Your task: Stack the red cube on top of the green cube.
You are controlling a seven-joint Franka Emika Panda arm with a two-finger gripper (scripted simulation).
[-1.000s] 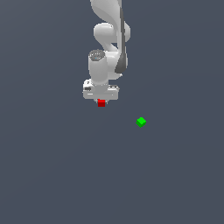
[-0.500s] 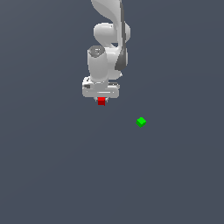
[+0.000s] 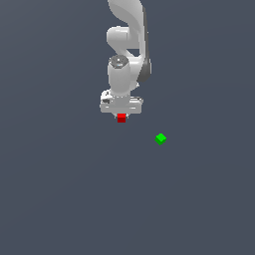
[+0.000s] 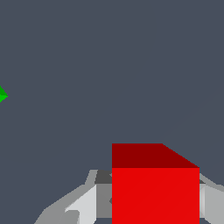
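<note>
The red cube (image 3: 121, 118) sits between the fingers of my white gripper (image 3: 121, 114), which is shut on it. In the wrist view the red cube (image 4: 155, 188) fills the space between the two grey-white fingers (image 4: 85, 205), so my gripper (image 4: 153, 205) grips it on both sides. The green cube (image 3: 160, 139) lies on the dark grey floor, apart from the gripper, toward the exterior view's right and a little nearer the camera. Only a corner of the green cube (image 4: 2, 95) shows in the wrist view, at the picture's edge.
The white arm (image 3: 127, 45) rises behind and above the gripper. A plain dark grey floor (image 3: 74, 199) spreads all around both cubes.
The gripper, with the red cube in it, has shifted slightly toward the exterior view's right, closer to the green cube. The green cube has stayed put.
</note>
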